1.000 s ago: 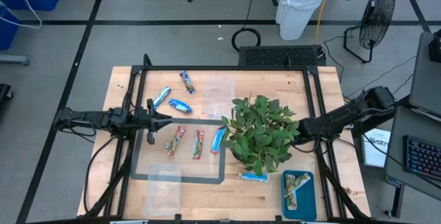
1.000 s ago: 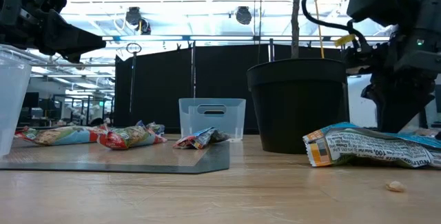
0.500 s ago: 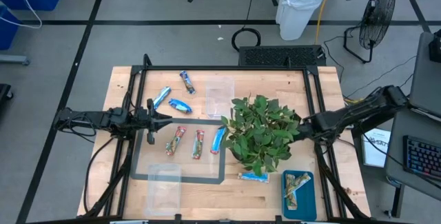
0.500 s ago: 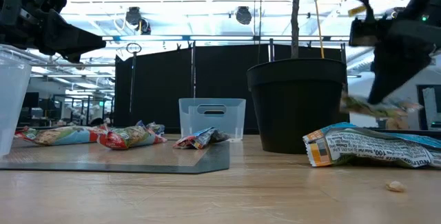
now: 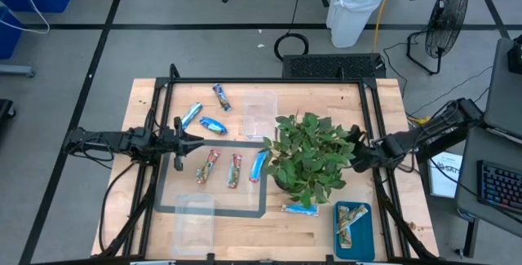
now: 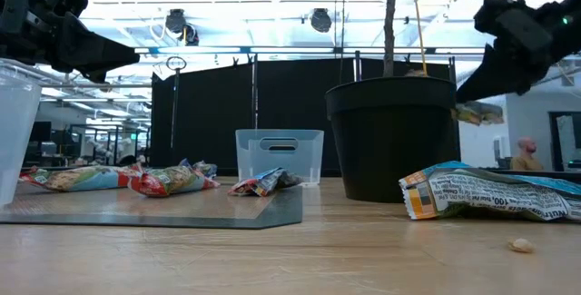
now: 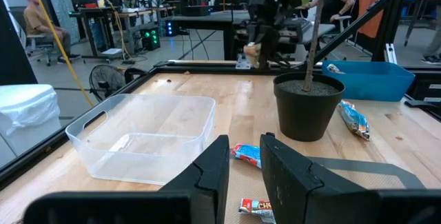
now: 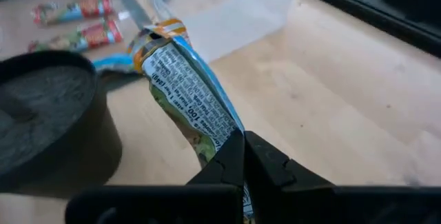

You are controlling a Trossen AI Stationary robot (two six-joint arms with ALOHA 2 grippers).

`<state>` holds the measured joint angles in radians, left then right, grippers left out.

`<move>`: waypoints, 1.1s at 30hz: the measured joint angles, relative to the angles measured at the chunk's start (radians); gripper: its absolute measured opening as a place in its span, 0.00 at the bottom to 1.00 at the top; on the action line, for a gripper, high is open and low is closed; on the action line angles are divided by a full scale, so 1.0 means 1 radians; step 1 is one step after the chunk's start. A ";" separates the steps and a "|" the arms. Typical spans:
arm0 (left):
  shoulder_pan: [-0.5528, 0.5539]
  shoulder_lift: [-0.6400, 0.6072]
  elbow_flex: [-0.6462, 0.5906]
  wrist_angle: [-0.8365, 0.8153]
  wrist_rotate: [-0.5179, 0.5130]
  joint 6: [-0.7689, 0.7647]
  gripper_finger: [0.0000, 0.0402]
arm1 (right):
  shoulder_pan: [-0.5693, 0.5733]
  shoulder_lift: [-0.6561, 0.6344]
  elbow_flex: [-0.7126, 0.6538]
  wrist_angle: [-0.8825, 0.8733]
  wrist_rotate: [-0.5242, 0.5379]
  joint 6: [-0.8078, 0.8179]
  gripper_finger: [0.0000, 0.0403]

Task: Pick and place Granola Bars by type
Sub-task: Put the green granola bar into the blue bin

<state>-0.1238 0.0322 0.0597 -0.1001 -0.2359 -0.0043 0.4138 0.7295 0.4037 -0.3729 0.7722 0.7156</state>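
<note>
A wooden table (image 5: 326, 102) seen from above, with a dark arm reaching in from each side.

At the left, the left pincer (image 5: 178, 144) hovers over the left edge of a grey mat (image 5: 167, 196), holding nothing. Its fingers (image 7: 210, 169) stand narrowly apart.

Behind it, on bare wood, lie three blue bars (image 5: 204, 111). On the mat, just right of the pincer, lie two red-and-tan bars (image 5: 220, 168) side by side. A blue bar (image 5: 258, 165) lies beside them at the mat's right edge.

A clear tub (image 5: 194, 218) sits at the mat's near edge. A second clear tub (image 5: 260, 115) stands toward the far side, near the middle.

A potted plant (image 5: 310, 157) fills the centre right. Its leaves spread over the table and hide what lies under them. In the left wrist view the black pot (image 7: 309, 105) stands between the left pincer and the right arm.

In front of the pot lies another blue bar (image 5: 299, 209). To its right a teal tray (image 5: 364, 236) holds a green-and-beige bar (image 5: 350, 218).

At the right, the right pincer (image 5: 360, 156) hangs in the air by the plant's right edge. It is closed on one end of a green-and-beige granola bar (image 8: 189, 103), which sticks out beyond the fingertips beside the pot, clear of the table.
</note>
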 joint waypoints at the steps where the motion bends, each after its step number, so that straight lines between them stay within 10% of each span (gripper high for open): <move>1: 0.000 0.000 0.000 0.000 0.000 0.000 0.22 | -0.002 -0.026 -0.029 0.033 0.013 -0.017 0.00; 16: 0.000 0.000 0.000 0.000 0.000 0.000 0.22 | -0.061 -0.521 -0.117 0.221 0.162 -0.465 0.00; 27: 0.000 0.000 0.000 0.000 0.000 0.000 0.22 | -0.062 -0.641 -0.117 0.531 -0.281 -0.618 0.00; 33: 0.000 0.000 0.000 0.000 0.000 0.000 0.22 | -0.033 -0.652 -0.043 0.638 -0.303 -0.829 0.00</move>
<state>-0.1238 0.0326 0.0597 -0.0998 -0.2359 -0.0043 0.3808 0.0772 0.3610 0.2649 0.4696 -0.1136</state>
